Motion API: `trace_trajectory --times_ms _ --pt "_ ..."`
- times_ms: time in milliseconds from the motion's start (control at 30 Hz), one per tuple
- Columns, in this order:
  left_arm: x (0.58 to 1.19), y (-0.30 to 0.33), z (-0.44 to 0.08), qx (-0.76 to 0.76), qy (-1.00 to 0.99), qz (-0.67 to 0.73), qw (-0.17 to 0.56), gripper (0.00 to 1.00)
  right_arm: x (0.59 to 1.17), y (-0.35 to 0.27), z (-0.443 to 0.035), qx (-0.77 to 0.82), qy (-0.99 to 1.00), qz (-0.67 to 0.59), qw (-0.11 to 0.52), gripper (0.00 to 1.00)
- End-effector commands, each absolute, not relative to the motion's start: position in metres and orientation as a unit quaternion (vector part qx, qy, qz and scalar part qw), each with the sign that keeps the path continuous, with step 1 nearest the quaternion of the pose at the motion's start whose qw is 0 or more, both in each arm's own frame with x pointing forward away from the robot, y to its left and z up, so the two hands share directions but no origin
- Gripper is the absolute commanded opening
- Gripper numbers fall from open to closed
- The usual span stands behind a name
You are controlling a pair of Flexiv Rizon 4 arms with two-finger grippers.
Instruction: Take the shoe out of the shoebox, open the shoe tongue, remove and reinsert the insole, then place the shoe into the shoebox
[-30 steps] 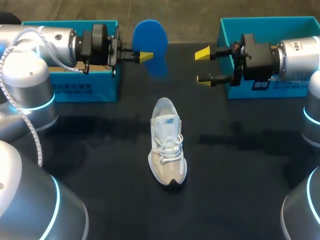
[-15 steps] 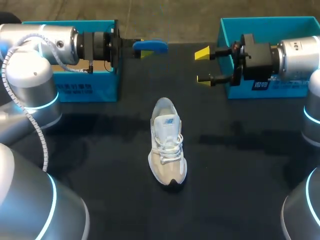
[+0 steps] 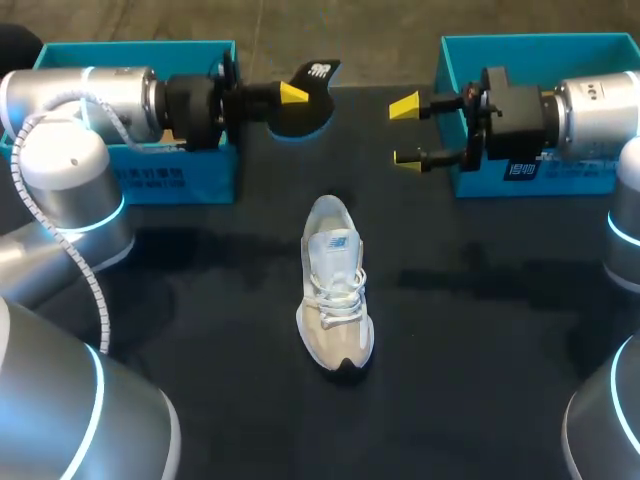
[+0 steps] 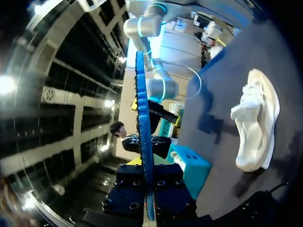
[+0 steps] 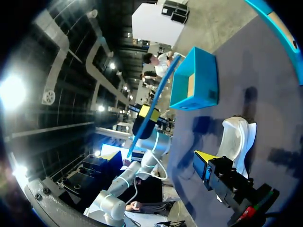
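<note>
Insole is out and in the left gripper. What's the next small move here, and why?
Probably hand the insole over to the right gripper. The left gripper is shut on it up near the left box, apart from the shoe, which stands by itself; the right gripper hangs open, free to take the insole.

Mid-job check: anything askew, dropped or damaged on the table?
Nothing stands out. The shoe stands upright mid-table, the insole is clamped in the left gripper near the table's far edge, and the right gripper is open and empty.
</note>
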State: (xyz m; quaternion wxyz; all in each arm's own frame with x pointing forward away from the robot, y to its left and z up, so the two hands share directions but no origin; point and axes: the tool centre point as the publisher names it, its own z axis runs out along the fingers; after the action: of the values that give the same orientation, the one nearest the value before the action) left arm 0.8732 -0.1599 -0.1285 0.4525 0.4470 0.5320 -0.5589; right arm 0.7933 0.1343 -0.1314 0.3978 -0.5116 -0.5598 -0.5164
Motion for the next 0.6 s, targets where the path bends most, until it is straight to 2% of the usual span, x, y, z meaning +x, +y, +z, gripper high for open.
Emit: trace_trajectory --times_ms 33,367,600 --pt "0.875 -0.16 -0.136 0.456 0.525 -0.546 0.467 0.0 0.793 0.136 -0.133 -0.512 -0.559 -0.517 0.397 1.0" --pt "0.873 -0.165 -0.146 0.485 0.534 -0.483 0.496 0.0 0.803 0.154 -0.132 -0.509 -0.57 -0.513 0.391 1.0" --pt "0.867 -0.176 -0.143 0.491 0.514 -0.489 0.506 0.0 0.813 0.173 -0.136 -0.493 -0.577 -0.512 0.402 1.0"
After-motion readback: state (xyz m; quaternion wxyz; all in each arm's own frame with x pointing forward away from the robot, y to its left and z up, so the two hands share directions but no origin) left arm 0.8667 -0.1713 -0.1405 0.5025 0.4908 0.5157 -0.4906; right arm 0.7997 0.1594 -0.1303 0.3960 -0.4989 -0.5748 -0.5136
